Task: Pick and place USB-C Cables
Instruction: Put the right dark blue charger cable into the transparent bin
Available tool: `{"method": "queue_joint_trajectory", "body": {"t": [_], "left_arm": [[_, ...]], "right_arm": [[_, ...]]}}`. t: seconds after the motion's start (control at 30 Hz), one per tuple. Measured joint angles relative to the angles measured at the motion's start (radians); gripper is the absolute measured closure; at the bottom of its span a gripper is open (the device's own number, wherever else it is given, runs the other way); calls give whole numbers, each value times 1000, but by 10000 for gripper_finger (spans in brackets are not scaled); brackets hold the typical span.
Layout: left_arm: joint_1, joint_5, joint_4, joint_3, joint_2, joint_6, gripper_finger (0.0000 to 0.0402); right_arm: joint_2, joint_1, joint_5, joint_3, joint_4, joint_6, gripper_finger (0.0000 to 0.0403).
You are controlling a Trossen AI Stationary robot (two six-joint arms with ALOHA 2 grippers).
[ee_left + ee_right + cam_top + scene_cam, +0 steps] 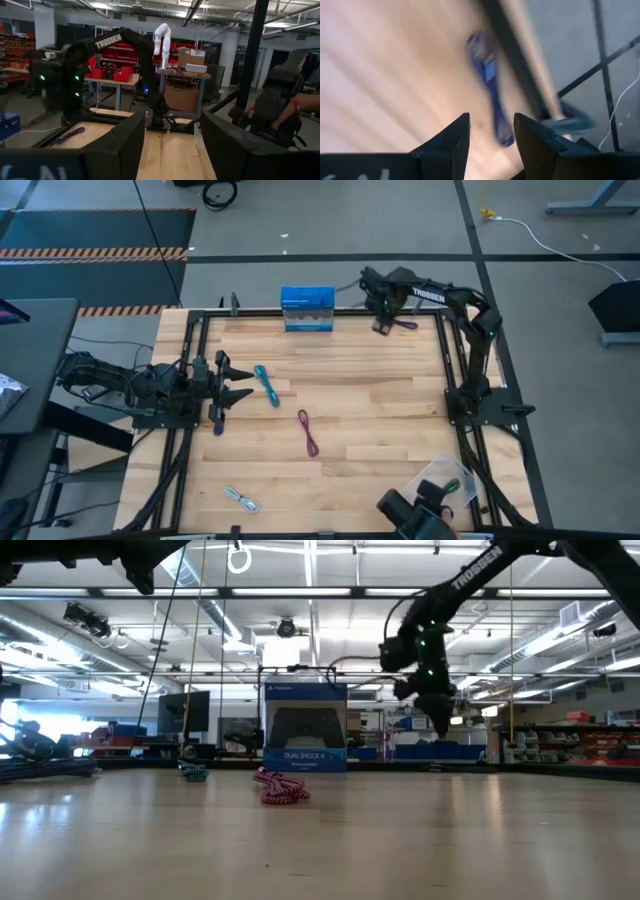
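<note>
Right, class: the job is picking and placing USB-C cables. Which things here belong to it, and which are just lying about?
Part of the job:
teal cable
maroon cable
dark purple cable, below the open right gripper
purple cable, below the left gripper
white-grey cable
green cable
clear plastic tray

Lying about:
blue DualShock 4 box

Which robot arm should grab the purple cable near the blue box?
Probably the right. Its tool hangs open right above the purple cable beside the blue box. The left tool waits far across the table, nearer the teal cable.

six USB-C cables [267, 385], one blue box [307, 309]
</note>
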Motion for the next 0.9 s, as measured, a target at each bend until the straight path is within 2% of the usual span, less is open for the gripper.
{"method": "queue_joint_trajectory", "body": {"t": [0.1,0.27,0.43,0.63,0.7,0.9], "left_arm": [[0,0,-2,0,0,0,202],[0,0,-5,0,0,11,202],[3,0,-5,0,0,27,202],[3,0,-4,0,0,27,202],[3,0,-4,0,0,27,202],[3,0,-4,0,0,27,202]], "right_arm": [[-26,0,13,-115,43,-74,243],[-69,-2,144,-232,143,-185,243],[-78,-6,182,-252,183,-296,243],[-78,1,185,-252,192,-347,243],[-78,10,164,-252,200,-350,243],[-78,24,-8,-252,204,-253,247]]}}
